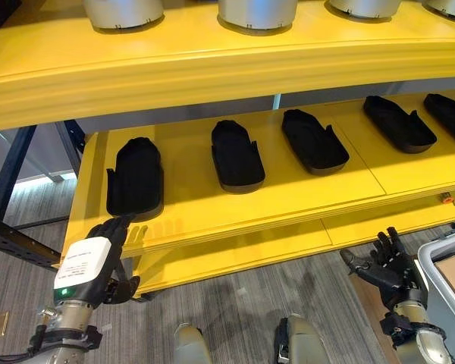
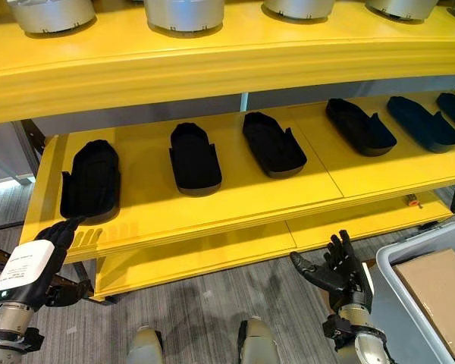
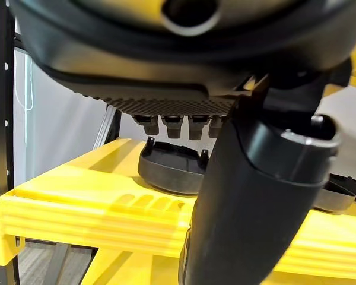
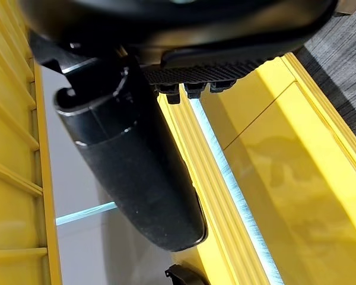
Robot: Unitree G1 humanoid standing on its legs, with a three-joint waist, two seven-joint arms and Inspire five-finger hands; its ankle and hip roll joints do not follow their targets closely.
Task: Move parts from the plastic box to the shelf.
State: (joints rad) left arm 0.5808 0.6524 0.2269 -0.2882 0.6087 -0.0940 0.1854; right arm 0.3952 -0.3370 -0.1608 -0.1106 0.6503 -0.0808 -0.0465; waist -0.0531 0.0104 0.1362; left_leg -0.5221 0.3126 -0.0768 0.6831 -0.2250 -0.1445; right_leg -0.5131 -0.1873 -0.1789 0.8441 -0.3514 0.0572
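Several black moulded parts lie in a row on the yellow shelf (image 1: 303,199); the leftmost part (image 1: 135,177) sits near the shelf's left end, with others (image 1: 236,155) (image 1: 313,140) to its right. My left hand (image 1: 98,254) is open and holds nothing, its fingertips above the shelf at the near end of the leftmost part (image 3: 169,169). My right hand (image 1: 387,265) is open with spread fingers, empty, low in front of the shelf. The grey plastic box (image 2: 390,277) stands at the lower right beside that hand, with a brown cardboard piece (image 2: 440,292) inside.
An upper yellow shelf (image 1: 212,68) carries several silver cylinders (image 1: 258,11). A dark steel frame leg (image 1: 11,178) stands left of the shelf. Grey carpet floor (image 1: 235,303) lies below the shelf's front edge. A small orange item (image 1: 446,199) sits on the lower ledge at right.
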